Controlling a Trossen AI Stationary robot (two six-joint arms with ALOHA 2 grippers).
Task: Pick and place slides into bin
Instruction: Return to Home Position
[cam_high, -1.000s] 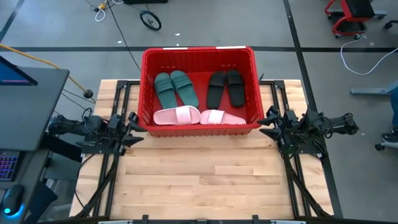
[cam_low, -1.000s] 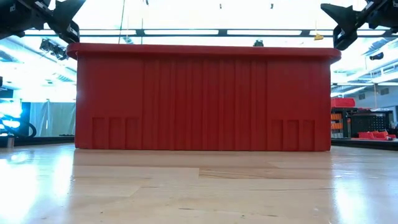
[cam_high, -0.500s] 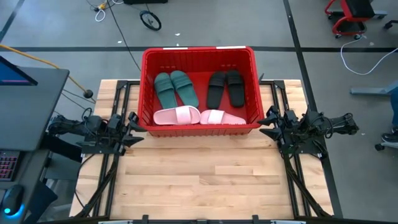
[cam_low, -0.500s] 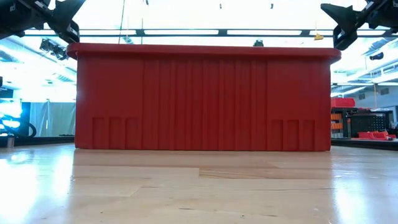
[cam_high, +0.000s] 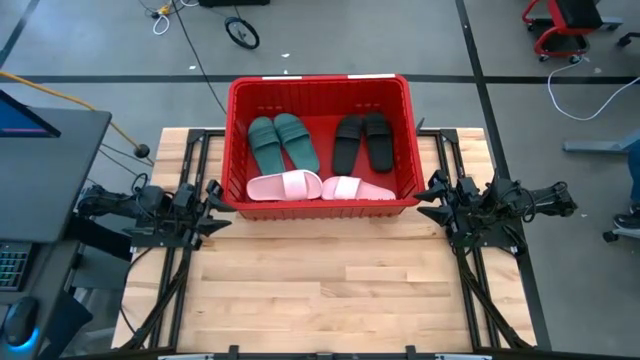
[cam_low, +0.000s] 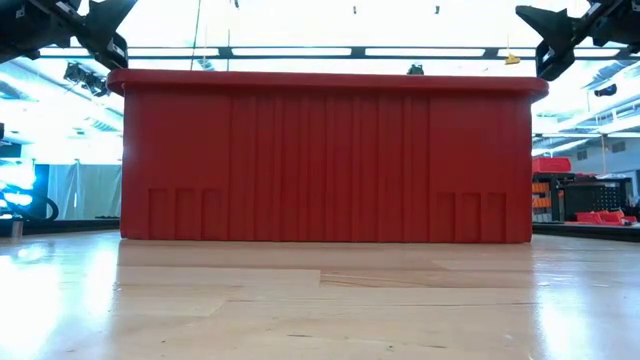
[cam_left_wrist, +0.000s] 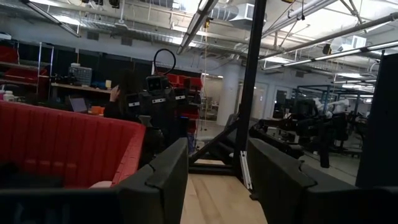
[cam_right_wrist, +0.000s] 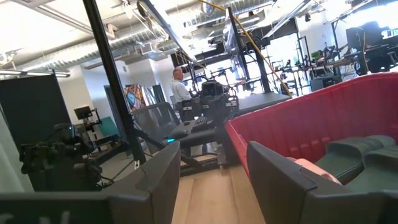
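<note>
The wooden worktop (cam_high: 330, 290) carries the red bin (cam_high: 320, 206) at its 12 o'clock edge, with its far end overhanging that edge. In the low view the bin's ribbed near wall (cam_low: 325, 160) fills the middle of the scene and hides its contents.

All six slides lie inside the bin. Taking the bin as a clock face from above, the dark green pair (cam_high: 283, 143) sits side by side at 10 o'clock. The black pair (cam_high: 361, 142) sits side by side at 2 o'clock. The two pink slides lie crosswise along the 6 o'clock wall, one (cam_high: 285, 186) toward 7 o'clock and the other (cam_high: 357, 189) toward 5 o'clock, meeting end to end near the middle.

The left claw (cam_high: 215, 207) hovers just outside the bin's 8 o'clock corner and points toward it. Its own wrist view shows the two fingers spread apart with nothing between them. The right claw (cam_high: 430, 197) hangs just outside the 4 o'clock corner, likewise facing the bin, and its fingers too stand parted and empty.
</note>
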